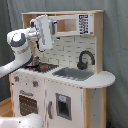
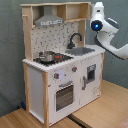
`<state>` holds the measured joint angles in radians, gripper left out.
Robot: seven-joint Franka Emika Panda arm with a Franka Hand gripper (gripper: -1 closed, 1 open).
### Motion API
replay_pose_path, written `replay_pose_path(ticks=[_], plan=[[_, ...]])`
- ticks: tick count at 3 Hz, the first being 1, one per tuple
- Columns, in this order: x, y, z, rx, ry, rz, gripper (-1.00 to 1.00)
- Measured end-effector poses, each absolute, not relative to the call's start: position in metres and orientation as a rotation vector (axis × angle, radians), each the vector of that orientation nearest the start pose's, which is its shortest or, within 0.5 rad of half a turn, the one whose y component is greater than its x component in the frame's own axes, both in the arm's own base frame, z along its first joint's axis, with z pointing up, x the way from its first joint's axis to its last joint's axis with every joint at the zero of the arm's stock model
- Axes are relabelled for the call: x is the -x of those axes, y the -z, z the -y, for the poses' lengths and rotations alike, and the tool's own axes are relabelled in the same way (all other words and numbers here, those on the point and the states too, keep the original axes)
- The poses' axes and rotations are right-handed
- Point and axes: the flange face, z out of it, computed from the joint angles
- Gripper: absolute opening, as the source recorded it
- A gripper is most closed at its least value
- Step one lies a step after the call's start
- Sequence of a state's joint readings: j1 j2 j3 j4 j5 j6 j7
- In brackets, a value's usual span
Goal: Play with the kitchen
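Observation:
The kitchen (image 1: 65, 90) is a toy of white panels and pale wood, seen in both exterior views. It has a black faucet (image 1: 85, 59), a grey sink (image 1: 75, 74), a hob (image 2: 52, 58), an oven door (image 2: 64, 96) and a dotted backsplash (image 2: 55, 37). A small metal pot (image 2: 47, 55) stands on the hob. My gripper (image 1: 43, 31) is high up, by the toy microwave's open door. In the second exterior view the gripper (image 2: 97, 9) shows at the kitchen's (image 2: 60, 75) upper right corner.
The white arm (image 1: 17, 47) reaches in from the first exterior view's left. A blue light (image 2: 96, 25) glows on the arm. A wooden surface (image 2: 102, 107) carries the kitchen, and a grey curtain (image 2: 10, 60) hangs behind.

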<state>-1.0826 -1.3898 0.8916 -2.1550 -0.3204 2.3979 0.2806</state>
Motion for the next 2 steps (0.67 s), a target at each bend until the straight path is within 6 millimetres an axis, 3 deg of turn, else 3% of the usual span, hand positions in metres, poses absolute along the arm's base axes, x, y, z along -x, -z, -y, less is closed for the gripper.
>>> replay_pose_path(ticks=[1, 2], plan=[[-0.391, -0.701, -0.252, -1.486, -1.091, 0.043, 1.00], [-0.414, -0.699, -0.261, -1.474, -1.083, -0.052, 1.00]])
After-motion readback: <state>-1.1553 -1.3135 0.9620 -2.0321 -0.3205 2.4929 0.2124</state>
